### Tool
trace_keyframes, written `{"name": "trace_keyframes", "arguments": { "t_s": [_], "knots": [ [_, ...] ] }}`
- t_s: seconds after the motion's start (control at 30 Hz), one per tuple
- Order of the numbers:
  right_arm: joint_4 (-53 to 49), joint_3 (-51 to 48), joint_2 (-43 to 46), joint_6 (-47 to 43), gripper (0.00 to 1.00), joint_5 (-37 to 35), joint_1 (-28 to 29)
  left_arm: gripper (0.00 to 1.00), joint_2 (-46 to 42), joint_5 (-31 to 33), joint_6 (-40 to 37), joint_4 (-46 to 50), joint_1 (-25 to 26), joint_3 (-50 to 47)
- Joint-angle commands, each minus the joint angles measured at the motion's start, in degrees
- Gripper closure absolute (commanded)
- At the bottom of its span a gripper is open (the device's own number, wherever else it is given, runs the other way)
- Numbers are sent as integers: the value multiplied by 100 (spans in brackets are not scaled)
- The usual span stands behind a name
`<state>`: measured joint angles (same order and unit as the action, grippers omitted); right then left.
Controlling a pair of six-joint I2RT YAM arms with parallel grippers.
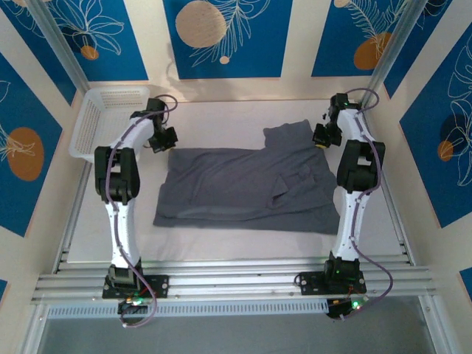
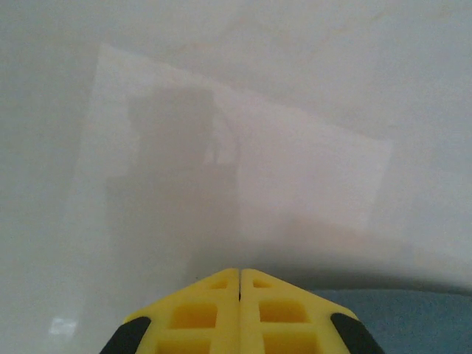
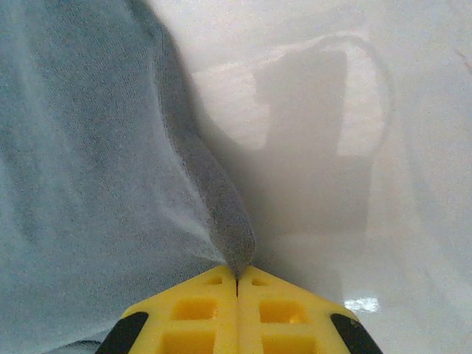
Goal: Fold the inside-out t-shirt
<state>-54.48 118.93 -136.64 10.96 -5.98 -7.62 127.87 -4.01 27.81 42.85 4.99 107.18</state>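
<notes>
At ten o'clock on the bench (image 1: 221,247), a white mesh basket (image 1: 102,118) sits against the wall. Just right of it, the left claw (image 2: 240,273) is closed at the ten o'clock corner of the inside-out t-shirt (image 1: 243,188), which lies spread mid-bench; whether it pinches cloth I cannot tell. At the shirt's one o'clock, the right claw (image 3: 237,276) is closed, pinching a fold of its edge.

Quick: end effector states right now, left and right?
Left end effector: closed; no fabric seen between its fingertips, so a grip on the t-shirt cannot be told.
Right end effector: closed, pinching an edge of the t-shirt.
</notes>
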Motion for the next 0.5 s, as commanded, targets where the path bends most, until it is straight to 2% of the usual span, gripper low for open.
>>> {"name": "trace_keyframes", "arguments": {
  "t_s": [0.0,0.07,0.33,0.4,0.47],
  "knots": [
    [78,-99,335,117,100,245,-62,100,-292,-119,118,-61,-104,-107],
    [45,-52,328,92,100,225,-7,100,-263,-256,170,-77,-104,-118],
    [-48,72,863,286,100,668,-164,100,-569,-21,45,49,-164,-39],
    [-22,-151,1121,374,100,737,-218,100,-688,-18,45,57,-165,-109],
    [262,-800,1531,529,100,734,-273,100,-883,-4,95,8,-165,-341]
  ]
}}
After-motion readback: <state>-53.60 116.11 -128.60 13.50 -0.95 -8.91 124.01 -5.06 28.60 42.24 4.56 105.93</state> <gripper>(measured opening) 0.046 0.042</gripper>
